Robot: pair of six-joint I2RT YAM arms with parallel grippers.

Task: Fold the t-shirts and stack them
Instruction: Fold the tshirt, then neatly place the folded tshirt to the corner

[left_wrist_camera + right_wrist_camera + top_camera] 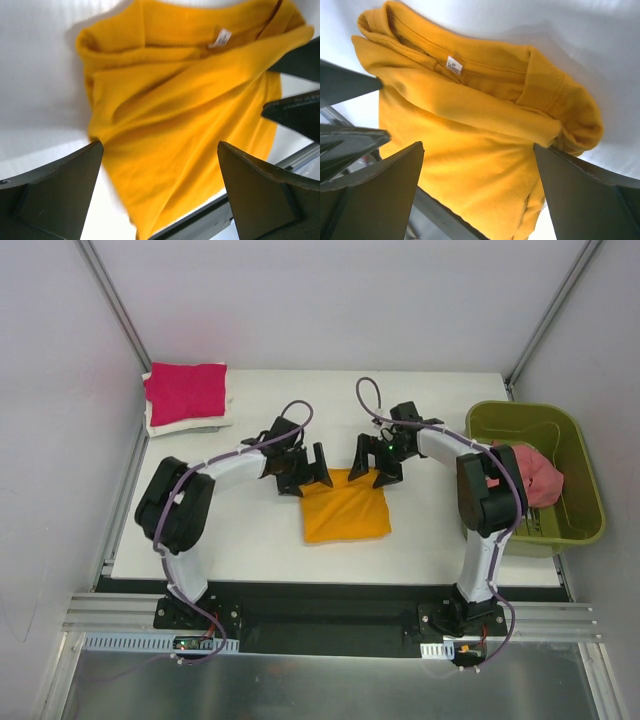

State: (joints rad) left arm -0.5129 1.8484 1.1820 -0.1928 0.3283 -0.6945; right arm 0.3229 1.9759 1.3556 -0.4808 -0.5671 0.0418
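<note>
An orange-yellow t-shirt [345, 508] lies folded into a rough square at the table's middle, collar and white label [454, 64] toward the far edge. My left gripper [308, 480] hangs open over its far left corner, and the cloth [175, 100] shows below the spread jaws [159, 150], untouched. Over the far right corner, my right gripper [373, 472] also stands open, with the shirt [470, 125] beneath it [479, 147]. At the back left, a folded magenta t-shirt [187, 392] rests on a folded white one [160, 423]. A salmon-pink t-shirt [535, 475] lies crumpled in the bin.
The olive-green plastic bin [580, 455] stands at the table's right edge, next to the right arm's elbow. A metal rail [320, 615] runs along the table's near edge, where both arm bases are bolted. White walls enclose the back and sides.
</note>
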